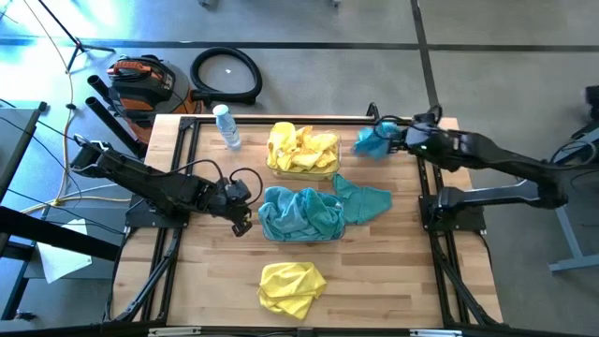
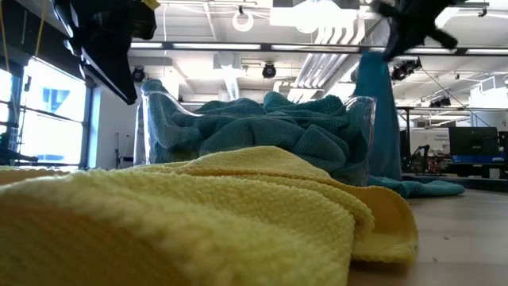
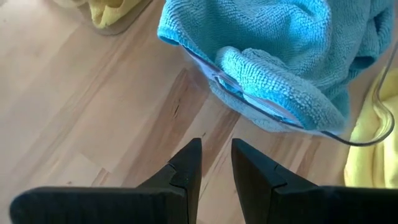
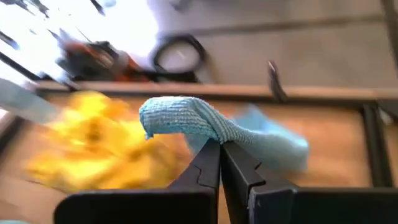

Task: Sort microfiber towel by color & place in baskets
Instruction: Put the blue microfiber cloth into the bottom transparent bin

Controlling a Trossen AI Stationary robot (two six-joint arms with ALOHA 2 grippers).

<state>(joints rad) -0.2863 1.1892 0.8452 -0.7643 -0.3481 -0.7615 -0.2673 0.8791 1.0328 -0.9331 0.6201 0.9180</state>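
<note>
The right gripper (image 4: 220, 149) has its jaws pinched together on a fuzzy teal-blue towel (image 4: 205, 127), which hangs bunched above the table's far right corner (image 1: 374, 142). The left gripper (image 3: 216, 163) holds nothing, its jaws a narrow slit apart over bare wood, just beside the basket of teal towels (image 1: 299, 213). Behind that basket, the 2nd basket (image 1: 302, 152) is heaped with bright yellow towels. 1 teal towel (image 1: 365, 200) lies flat on the table, touching the teal basket's right side; 1 yellow towel (image 1: 291, 286) lies crumpled near the front edge. A clear water bottle (image 1: 226, 126) lies left of the yellow basket. No writing is legible.
</note>
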